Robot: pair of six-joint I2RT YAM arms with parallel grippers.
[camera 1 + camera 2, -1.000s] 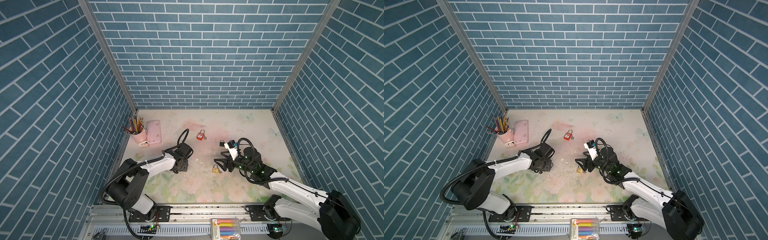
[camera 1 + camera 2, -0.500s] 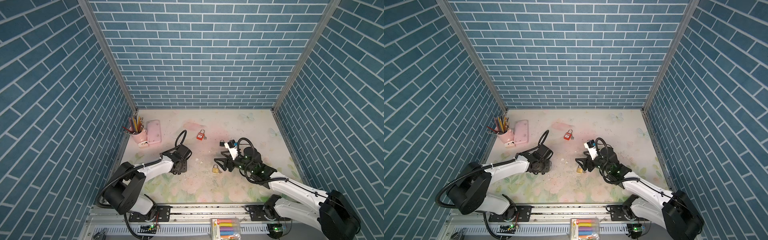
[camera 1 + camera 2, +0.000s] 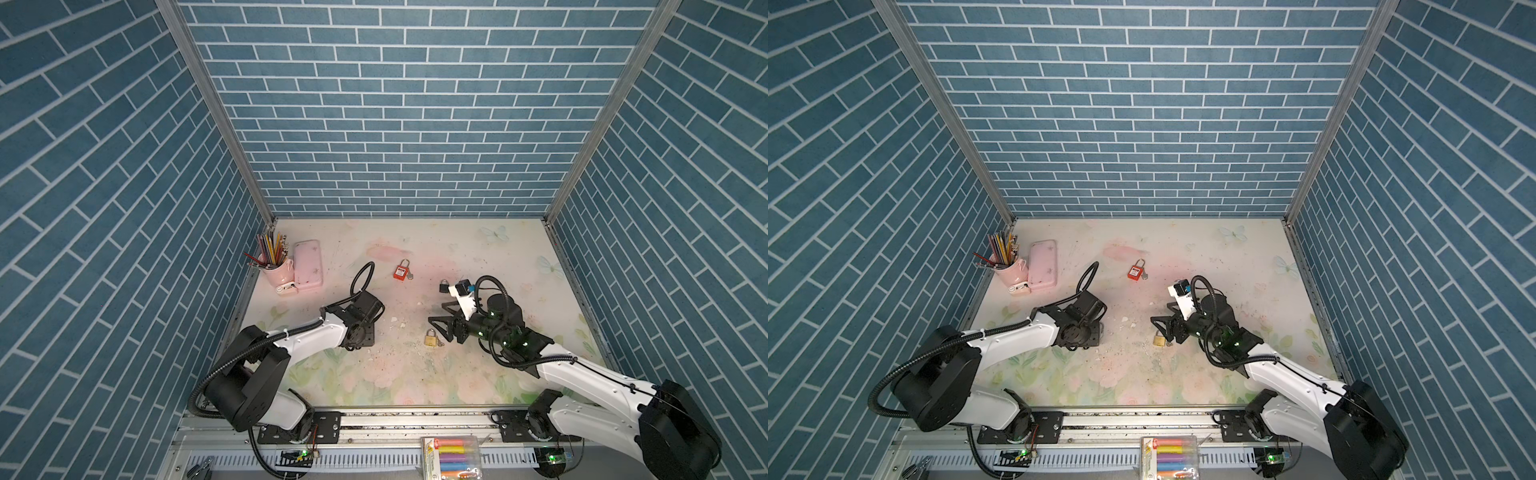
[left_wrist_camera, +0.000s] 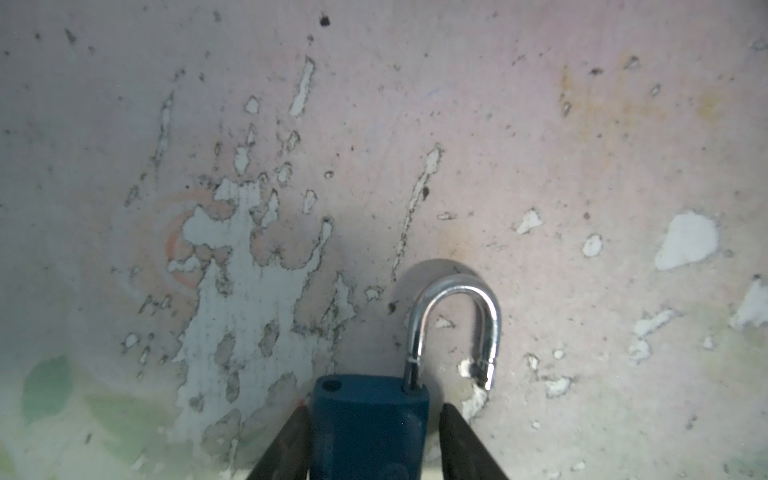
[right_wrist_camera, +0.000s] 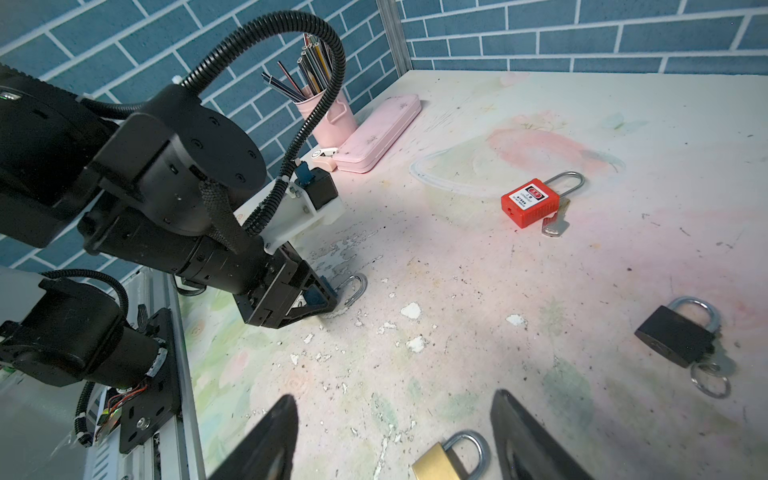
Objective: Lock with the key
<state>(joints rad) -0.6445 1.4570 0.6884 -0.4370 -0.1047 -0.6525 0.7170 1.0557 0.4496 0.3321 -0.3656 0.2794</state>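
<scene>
A blue padlock [image 4: 370, 424] lies on the table with its silver shackle [image 4: 457, 286] swung open. My left gripper [image 4: 375, 408] points down at it and has closed in on the two sides of its body; in the right wrist view only the shackle [image 5: 357, 286] sticks out past this gripper [image 5: 320, 303]. The blue padlock's key end is hidden. My right gripper [image 5: 395, 395] hangs open well above the table, with a brass padlock [image 5: 440, 463] lying below it and untouched. In both top views the left gripper [image 3: 360, 336] is left of centre and the right gripper [image 3: 1159, 312] is right of centre.
A red padlock [image 5: 528, 203] with a key [image 5: 555, 226] beside it lies further back. A black padlock [image 5: 675, 338] with a key ring [image 5: 710, 380] lies to the right. A pink pencil cup [image 3: 276, 270] and a pink case [image 3: 308, 264] stand at the back left. The table surface is chipped.
My left gripper has shifted slightly towards the front and its jaws have narrowed around the blue padlock. The right arm has stayed still.
</scene>
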